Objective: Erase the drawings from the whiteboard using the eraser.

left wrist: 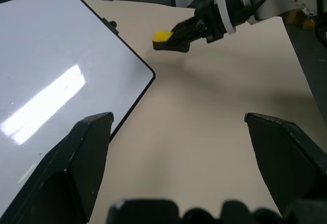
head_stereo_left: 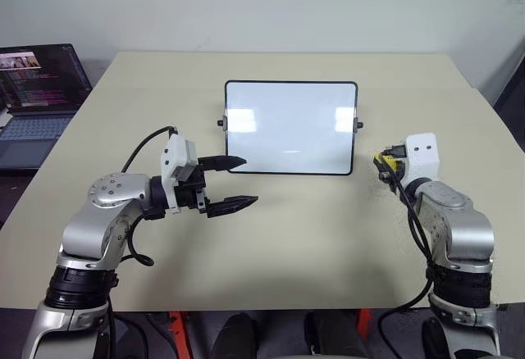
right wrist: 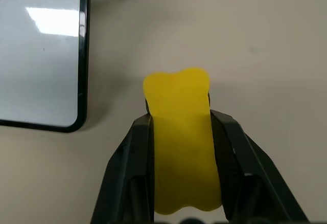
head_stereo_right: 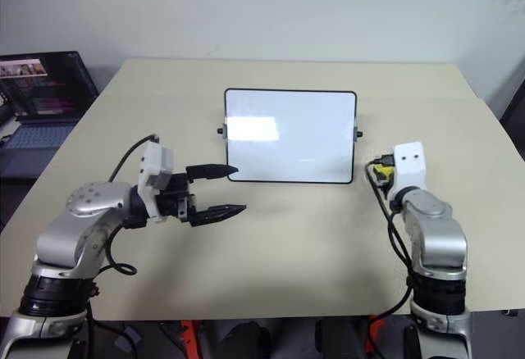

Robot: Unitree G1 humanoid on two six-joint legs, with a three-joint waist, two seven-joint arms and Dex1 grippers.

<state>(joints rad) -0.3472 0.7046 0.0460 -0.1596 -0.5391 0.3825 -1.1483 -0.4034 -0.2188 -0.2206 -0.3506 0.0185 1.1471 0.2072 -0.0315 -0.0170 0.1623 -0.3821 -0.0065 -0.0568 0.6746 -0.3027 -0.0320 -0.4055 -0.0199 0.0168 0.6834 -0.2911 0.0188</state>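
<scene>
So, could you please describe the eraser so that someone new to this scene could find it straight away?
Start at the beige table and find the black-framed whiteboard in its middle. Just off the board's right short side, the right gripper is shut on the eraser. It is a small yellow block, the only bright yellow thing among white, black and grey.

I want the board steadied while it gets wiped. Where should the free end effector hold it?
Take the whiteboard by its left short edge, coming in from the left beside the small knob. The left end effector is already open there and the thin frame fits between its fingers.
</scene>
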